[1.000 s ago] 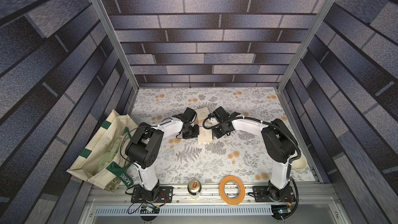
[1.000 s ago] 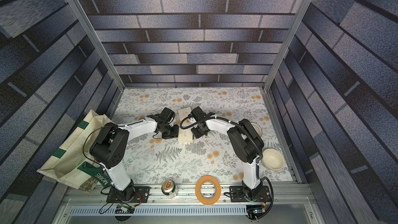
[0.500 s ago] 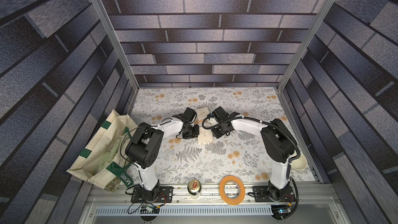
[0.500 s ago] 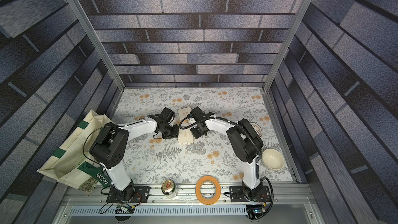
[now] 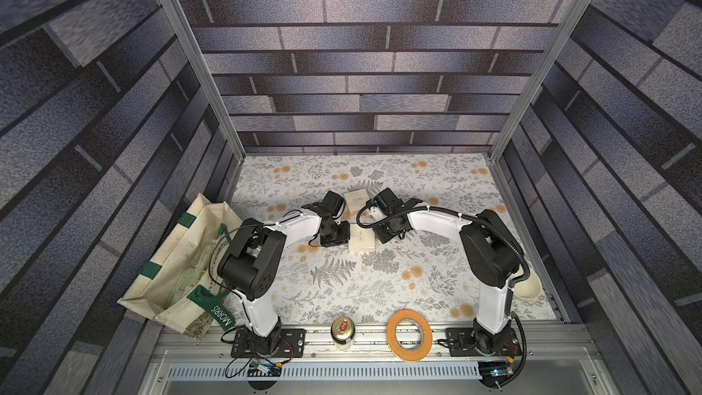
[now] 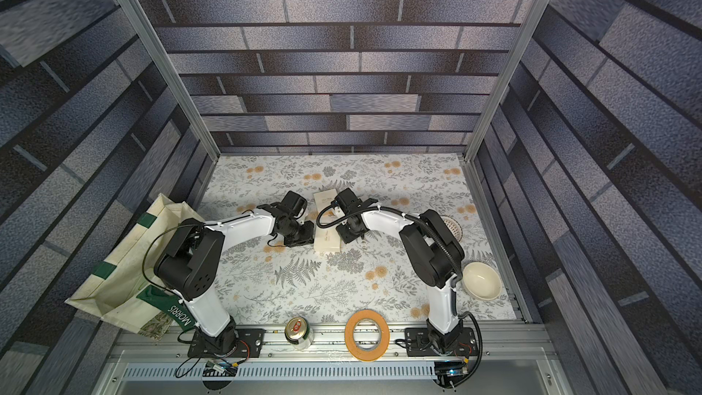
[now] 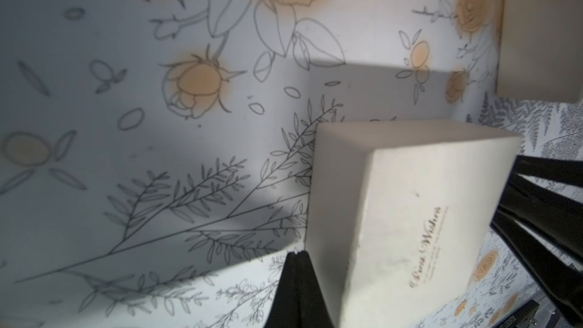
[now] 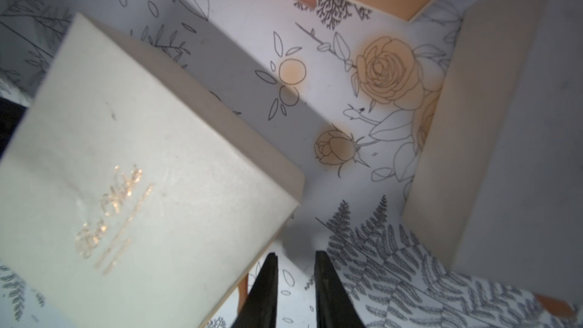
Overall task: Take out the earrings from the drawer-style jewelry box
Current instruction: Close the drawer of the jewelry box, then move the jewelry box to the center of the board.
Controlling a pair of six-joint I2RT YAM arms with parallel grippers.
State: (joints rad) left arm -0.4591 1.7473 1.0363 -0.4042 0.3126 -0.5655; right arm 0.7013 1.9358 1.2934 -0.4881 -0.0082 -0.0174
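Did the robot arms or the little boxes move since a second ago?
Yes, the left arm shifted slightly. The left gripper stays shut beside the cream box, the right gripper stays slightly open, and the can, tape roll and bowl sit where they were.

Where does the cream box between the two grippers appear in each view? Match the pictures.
In both top views: the cream box lies just below centre, mid-table.
Left wrist: lower right, gold script showing.
Right wrist: fills the left half.
Shared landmark: the floral table cover beneath it.
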